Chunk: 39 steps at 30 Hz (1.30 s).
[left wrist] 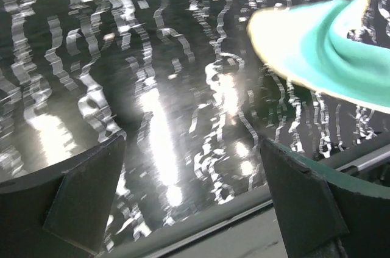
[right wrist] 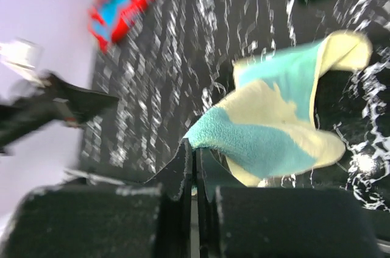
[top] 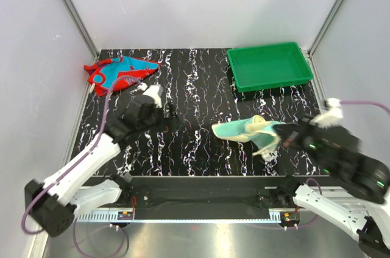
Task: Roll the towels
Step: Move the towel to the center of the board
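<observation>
Nearest, on the right, the right pincer (right wrist: pixel 194 155) is clamped shut on a teal-faced edge of the pale yellow cloth towel with a teal half-round patch (top: pixel 247 130). The towel hangs crumpled in the air over the near right of the black white-veined bench (top: pixel 195 96). Its pinched end appears lifted and the rest hangs clear of the surface. It looks light and limp and will likely fold wherever it is unsupported. A roll probably calls for a hold at a corner or hem, with the cloth spread flat first. To the left, the left pincer (top: pixel 169 124) hangs over bare bench, jaws wide apart, holding nothing. Farther back, the red cloth towel with teal-blue patterns (top: pixel 119 72) sits bunched in the far left corner. The green plastic tray (top: pixel 268 50) stands at the far right.
</observation>
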Motion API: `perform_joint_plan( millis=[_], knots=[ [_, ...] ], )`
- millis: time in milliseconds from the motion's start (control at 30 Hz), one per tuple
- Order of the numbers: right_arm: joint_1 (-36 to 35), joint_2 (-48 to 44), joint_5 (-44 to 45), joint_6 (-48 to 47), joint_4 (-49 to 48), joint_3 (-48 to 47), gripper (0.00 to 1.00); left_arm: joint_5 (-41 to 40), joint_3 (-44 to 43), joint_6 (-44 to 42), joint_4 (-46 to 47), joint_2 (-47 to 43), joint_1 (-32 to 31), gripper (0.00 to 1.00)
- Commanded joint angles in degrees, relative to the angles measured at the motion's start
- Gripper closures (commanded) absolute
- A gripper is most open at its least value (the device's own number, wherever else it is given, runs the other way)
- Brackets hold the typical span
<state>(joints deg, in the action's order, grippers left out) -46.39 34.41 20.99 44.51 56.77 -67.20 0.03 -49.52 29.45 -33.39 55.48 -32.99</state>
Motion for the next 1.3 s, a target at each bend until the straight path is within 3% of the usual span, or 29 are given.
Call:
perform_joint_plan(
  millis=[0,133,300,667,800,1067,1267],
  knots=[
    [-0.3,-5.3,8.5,2.9,11.0,-4.3,1.0,-2.0,-2.0,2.9,11.5,5.8,-2.9,0.01],
    [-0.4,-4.0,10.5,4.2,17.8,-3.9,1.0,-0.4,-2.3,4.3,17.5,15.0,-5.8,0.01],
    [-0.3,-3.8,8.1,7.5,17.4,2.7,1.0,2.2,-3.0,5.6,23.6,27.0,-11.1,0.01],
    [-0.4,-5.5,9.4,9.5,17.8,5.0,1.0,3.3,-3.3,12.4,31.4,36.1,-27.5,0.08],
    [-0.4,-6.2,9.2,9.7,18.5,4.9,1.0,3.3,-3.4,14.5,32.2,39.5,-32.1,0.12],
    [-0.4,-7.7,8.7,10.4,19.9,4.8,1.0,1.1,-7.6,14.6,31.2,45.9,-35.5,0.19],
    [-0.4,-8.8,8.3,11.1,21.0,4.6,1.0,-4.4,-14.9,13.5,23.6,52.4,-38.6,0.36]
  ],
)
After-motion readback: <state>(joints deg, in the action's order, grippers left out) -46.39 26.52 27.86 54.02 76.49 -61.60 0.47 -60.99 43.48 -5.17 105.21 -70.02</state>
